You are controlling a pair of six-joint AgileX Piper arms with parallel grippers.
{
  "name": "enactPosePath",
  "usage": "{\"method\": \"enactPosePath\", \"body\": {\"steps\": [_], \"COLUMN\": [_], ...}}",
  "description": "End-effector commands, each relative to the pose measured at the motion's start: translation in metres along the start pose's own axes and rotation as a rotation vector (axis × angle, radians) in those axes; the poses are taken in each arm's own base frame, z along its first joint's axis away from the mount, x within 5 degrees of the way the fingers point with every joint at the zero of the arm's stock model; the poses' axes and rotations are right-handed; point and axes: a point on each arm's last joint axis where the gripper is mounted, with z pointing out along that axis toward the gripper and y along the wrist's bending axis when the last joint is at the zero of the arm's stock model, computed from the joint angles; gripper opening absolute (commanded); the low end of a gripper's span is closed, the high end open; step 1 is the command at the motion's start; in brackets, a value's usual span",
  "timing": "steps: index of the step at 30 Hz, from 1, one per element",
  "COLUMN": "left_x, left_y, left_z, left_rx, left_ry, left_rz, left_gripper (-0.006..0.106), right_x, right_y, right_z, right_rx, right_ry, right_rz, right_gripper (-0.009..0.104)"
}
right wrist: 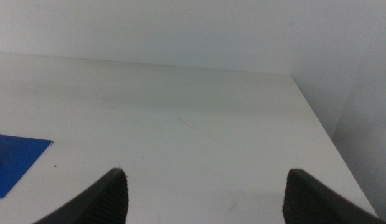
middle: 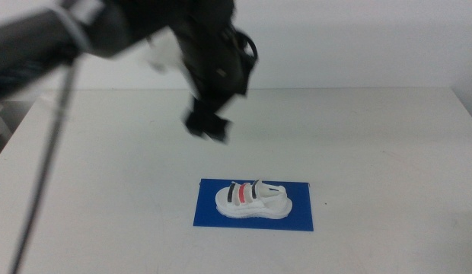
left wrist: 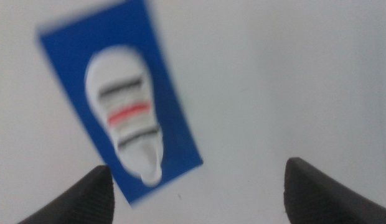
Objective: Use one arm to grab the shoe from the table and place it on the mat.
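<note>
The white shoe (middle: pixel 253 199) with two black straps and one red strap lies on the blue mat (middle: pixel 297 217) near the table's front middle. The left arm reaches in from the left; its gripper (middle: pixel 208 125) hangs open and empty above the table, behind and left of the mat. In the left wrist view the shoe (left wrist: pixel 127 115) lies on the mat (left wrist: pixel 68 56), with the open jaws wide apart and clear of it. The right gripper (right wrist: pixel 205 193) is open and empty over the right part of the table (right wrist: pixel 199 124); a corner of the mat (right wrist: pixel 18 158) shows there.
The white table (middle: pixel 373 137) spreads wide around the mat. Its right edge (right wrist: pixel 333 140) and back edge meet a pale wall. A thin dark cable (middle: pixel 46 167) of the left arm hangs down at the left.
</note>
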Motion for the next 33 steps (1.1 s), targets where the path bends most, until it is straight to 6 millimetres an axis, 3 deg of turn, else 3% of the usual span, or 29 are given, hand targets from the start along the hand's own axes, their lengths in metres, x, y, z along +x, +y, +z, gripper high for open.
{"method": "enactPosePath", "body": {"steps": [1,8,14,17,23,27,33], "left_x": [-0.015,-0.037,-0.047,-0.052,-0.079,-0.103,-0.127], "left_y": [0.008,0.023,0.04,0.053,0.103,0.142,0.212], "left_z": [-0.059,-0.126,-0.167,-0.185,-0.204,-0.192,-0.154], "left_rx": [0.083,0.131,0.114,0.123,0.254,0.364,0.437], "left_ry": [-0.094,-0.328,-0.459,-0.502,-0.617,-0.712,-0.869], "left_rz": [0.2,1.12,1.608,1.683,1.575,1.462,1.277], "left_gripper": [0.094,0.094,0.094,0.094,0.094,0.094,0.094], "right_x": [-0.006,-0.006,-0.006,-0.006,-0.006,-0.006,-0.006], "right_y": [0.0,0.0,0.0,0.0,0.0,0.0,0.0], "right_z": [-0.002,-0.002,-0.002,-0.002,-0.002,-0.002,-0.002], "right_rx": [0.007,0.007,0.007,0.007,0.007,0.007,0.007], "right_ry": [-0.097,-0.097,-0.097,-0.097,-0.097,-0.097,-0.097], "right_rz": [-0.017,-0.017,-0.017,-0.017,-0.017,-0.017,-0.017], "right_gripper": [0.064,0.064,0.064,0.064,0.064,0.064,0.064]}}
